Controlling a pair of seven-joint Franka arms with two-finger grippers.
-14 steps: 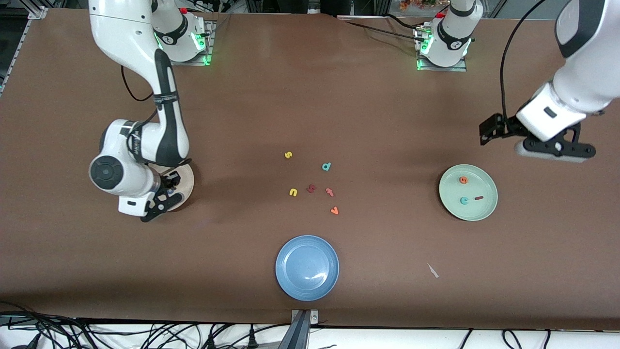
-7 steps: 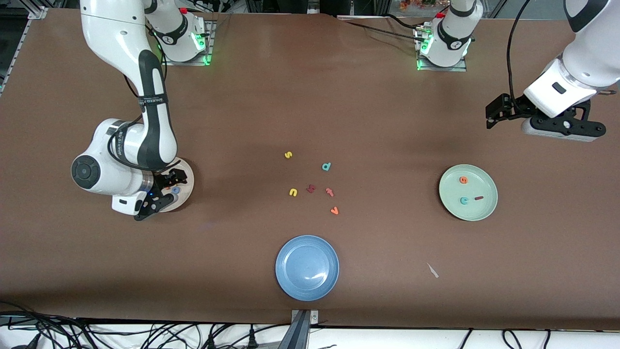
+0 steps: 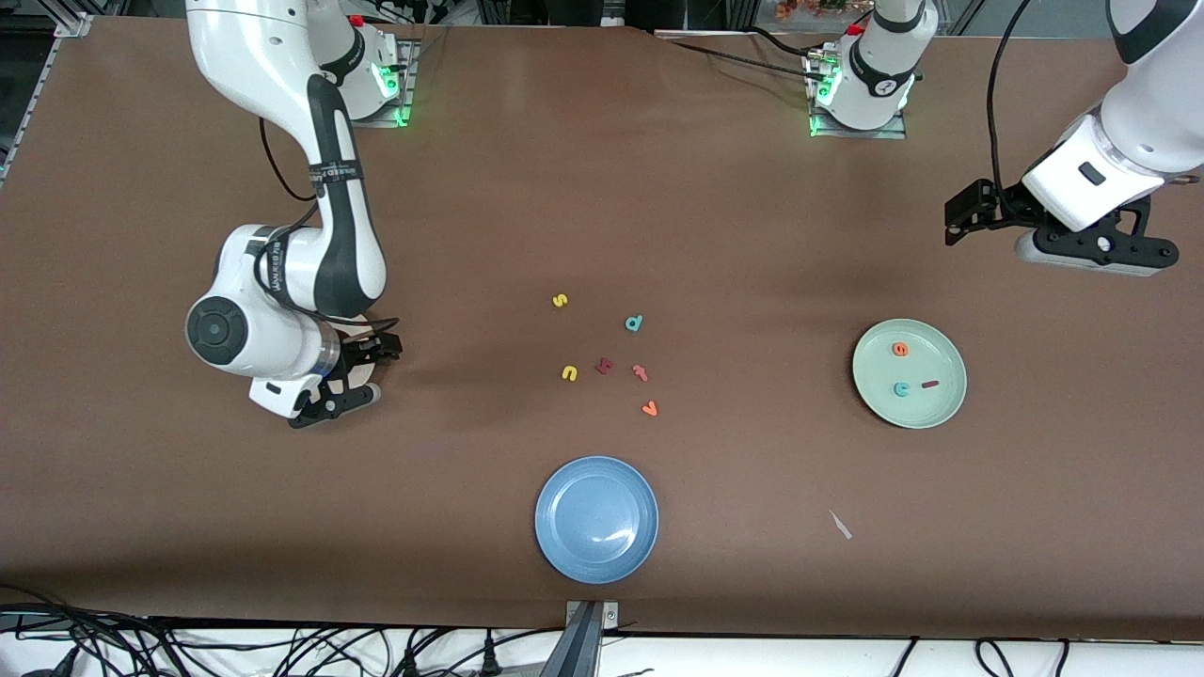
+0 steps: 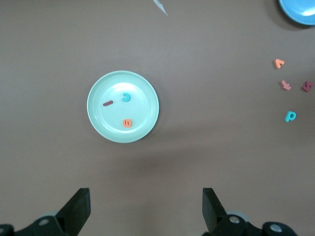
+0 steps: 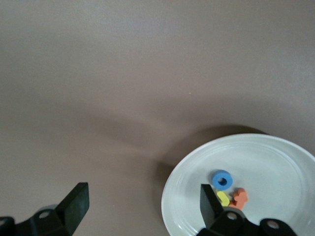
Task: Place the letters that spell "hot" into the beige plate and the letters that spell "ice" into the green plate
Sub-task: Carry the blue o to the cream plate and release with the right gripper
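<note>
In the right wrist view the beige plate (image 5: pixel 275 162) holds the blue "o" (image 5: pixel 222 180), the yellow "h" (image 5: pixel 224 198) and the orange "t" (image 5: pixel 239 197). My right gripper (image 5: pixel 142 204) hangs open and empty over that plate's rim. In the front view the right hand (image 3: pixel 329 400) covers this plate. The green plate (image 3: pixel 931 409) holds the orange "e" (image 3: pixel 900 349), the teal "c" (image 3: pixel 902 388) and the dark red "i" (image 3: pixel 930 384). My left gripper (image 3: pixel 1091 254) is up over bare table beside the green plate (image 4: pixel 142 83), open (image 4: pixel 145 206) and empty.
Loose letters lie mid-table: a yellow s (image 3: pixel 560 301), a teal d (image 3: pixel 634 323), a yellow u (image 3: pixel 568 373), a dark red letter (image 3: pixel 604 366), a pinkish hooked one (image 3: pixel 641 372) and an orange v (image 3: pixel 649 408). A blue plate (image 3: pixel 596 519) sits near the front edge, a white scrap (image 3: pixel 840 525) beside it.
My right gripper has opened and its hand has swung about over the beige plate, leaving the blue "o" in it. The left gripper has drawn up and away from the green plate.
</note>
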